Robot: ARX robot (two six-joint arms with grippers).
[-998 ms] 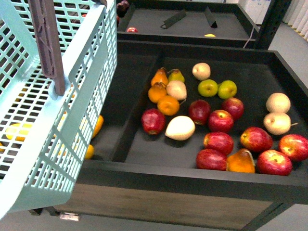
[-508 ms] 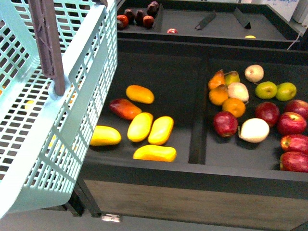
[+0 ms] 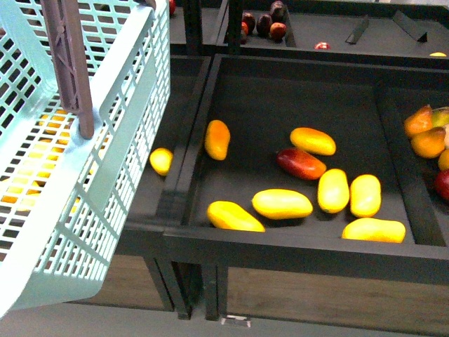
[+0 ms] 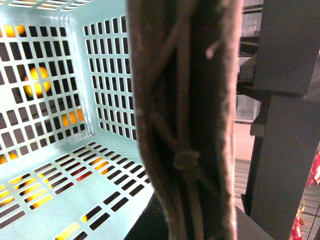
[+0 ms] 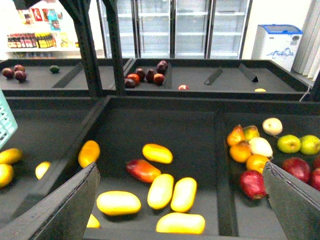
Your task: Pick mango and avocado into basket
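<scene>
The right fingers (image 5: 70, 210) stand wide apart and hold nothing; the mango bin shows in the gap between them. The left fingers are hidden behind the brown basket handle (image 4: 185, 125), which fills the left wrist view, so whether they are clamped on it cannot be told. The basket (image 3: 119, 140) hangs tilted at the left of the front view. Its slotted floor is bare, and the yellow seen at the slots lies outside the walls. The mango bin (image 3: 295, 247) holds eight long fruits: six yellow mangoes (image 3: 281, 203), one orange-yellow (image 3: 217, 139) and one red (image 3: 300, 163). The bin to its left holds a small yellow fruit (image 3: 161, 161). A dark green fruit (image 5: 55, 69) lies in a rear bin, too small to name. Against the front view half a second back, the mango bin sits further right, the orange fruit (image 3: 426, 140) has slid to the right edge, and the basket keeps its place in frame
</scene>
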